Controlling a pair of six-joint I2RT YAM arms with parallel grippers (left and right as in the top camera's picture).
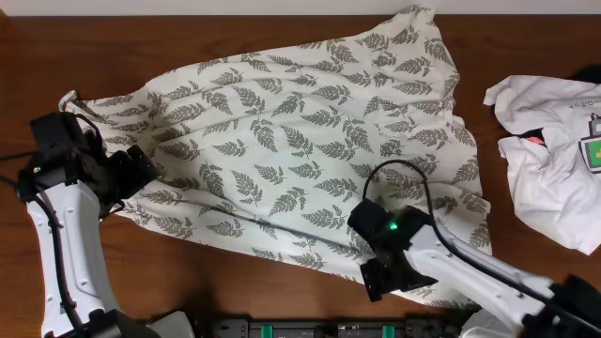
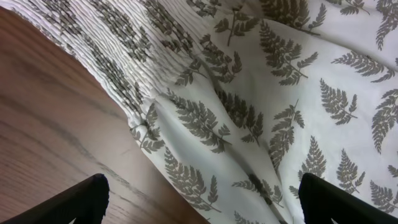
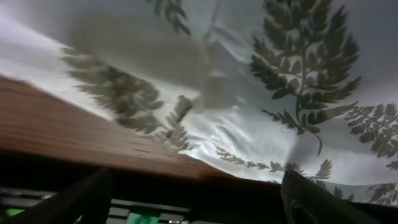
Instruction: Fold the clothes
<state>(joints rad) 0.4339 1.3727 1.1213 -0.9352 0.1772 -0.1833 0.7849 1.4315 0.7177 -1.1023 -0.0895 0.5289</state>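
Left arm (image 1: 58,235) stands along the worktop's left edge, its white link climbing from the front-left corner to a black wrist. The left gripper (image 1: 141,171) points inward, jaws spread wide; in its wrist view the dark fingertips (image 2: 81,200) sit far apart at the bottom corners. Right arm (image 1: 470,268) reaches in from the front-right corner, green light (image 1: 390,225) glowing at the wrist. The right gripper (image 1: 383,274) hangs low near the front edge, jaws gaping a little less wide.
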